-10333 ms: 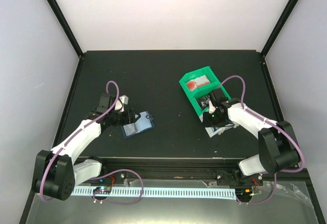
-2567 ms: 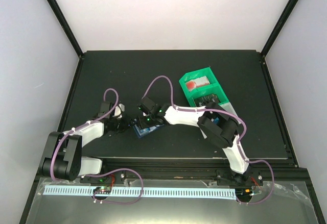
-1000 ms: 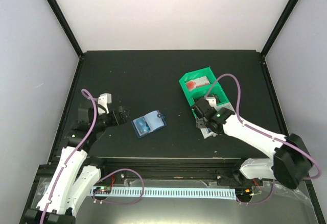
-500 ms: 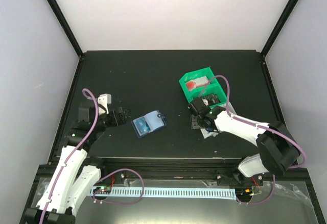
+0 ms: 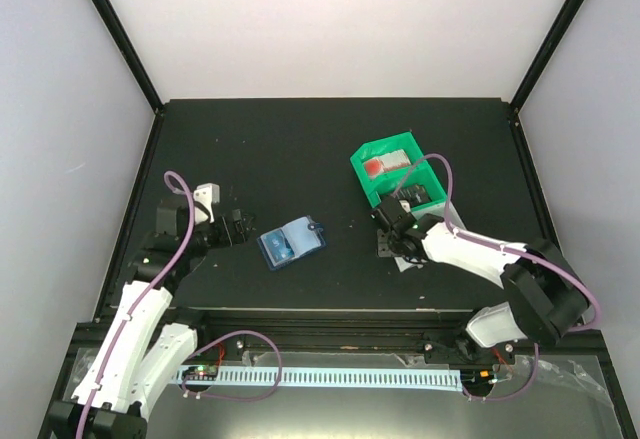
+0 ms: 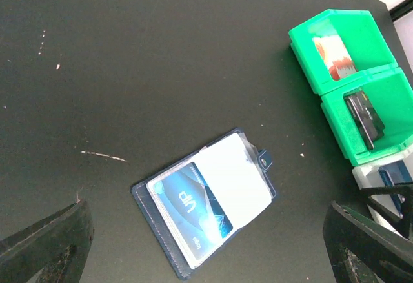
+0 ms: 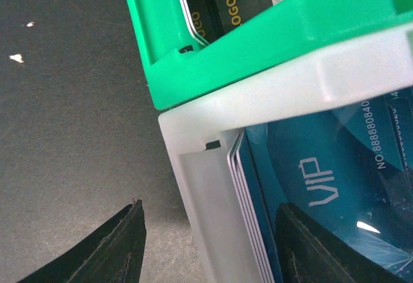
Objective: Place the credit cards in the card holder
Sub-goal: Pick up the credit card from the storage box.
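the card holder (image 5: 292, 243) lies open on the black table (image 5: 300, 149), left of centre, with one blue card (image 6: 190, 209) showing in its pocket. more credit cards (image 7: 322, 180) are stacked in a white bin (image 7: 200, 186) that touches the green bin (image 7: 271, 44). the right gripper (image 5: 390, 243) has its jaws apart, straddling the white bin's wall and clamped on nothing. the left gripper (image 5: 235, 227), spread wide and empty, sits just left of the holder.

Bright even light, faint shadows, small glare on the credit cards (image 7: 322, 186)
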`<action>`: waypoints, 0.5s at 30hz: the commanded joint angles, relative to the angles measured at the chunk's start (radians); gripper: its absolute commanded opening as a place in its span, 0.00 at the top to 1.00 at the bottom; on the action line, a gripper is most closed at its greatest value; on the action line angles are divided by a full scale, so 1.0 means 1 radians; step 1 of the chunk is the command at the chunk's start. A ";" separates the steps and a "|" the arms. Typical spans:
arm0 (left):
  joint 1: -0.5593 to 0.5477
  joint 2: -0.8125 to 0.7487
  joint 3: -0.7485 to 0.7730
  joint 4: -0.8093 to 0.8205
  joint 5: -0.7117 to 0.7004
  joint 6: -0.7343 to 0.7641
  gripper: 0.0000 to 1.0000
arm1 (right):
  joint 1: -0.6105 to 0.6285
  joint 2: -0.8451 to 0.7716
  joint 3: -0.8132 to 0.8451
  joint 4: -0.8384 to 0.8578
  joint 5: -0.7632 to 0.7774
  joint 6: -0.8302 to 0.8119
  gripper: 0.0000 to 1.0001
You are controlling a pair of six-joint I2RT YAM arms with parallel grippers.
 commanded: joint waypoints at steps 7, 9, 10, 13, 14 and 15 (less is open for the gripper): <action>-0.006 0.022 0.030 0.002 0.008 0.011 0.01 | -0.007 -0.113 -0.025 -0.023 -0.005 0.041 0.46; -0.007 0.042 0.036 -0.001 -0.003 0.014 0.01 | -0.007 -0.123 -0.020 -0.031 -0.006 0.040 0.48; -0.007 0.053 0.042 -0.007 0.000 0.017 0.01 | -0.007 -0.126 -0.015 -0.039 -0.011 0.037 0.49; -0.006 0.071 0.052 -0.024 0.013 0.018 0.01 | -0.007 -0.141 -0.007 -0.048 -0.014 0.036 0.52; -0.006 0.072 0.045 -0.015 0.010 0.012 0.01 | -0.007 -0.145 -0.011 -0.045 -0.012 0.039 0.52; -0.008 0.073 0.039 -0.008 0.008 0.007 0.01 | -0.007 -0.147 -0.015 -0.040 -0.011 0.039 0.52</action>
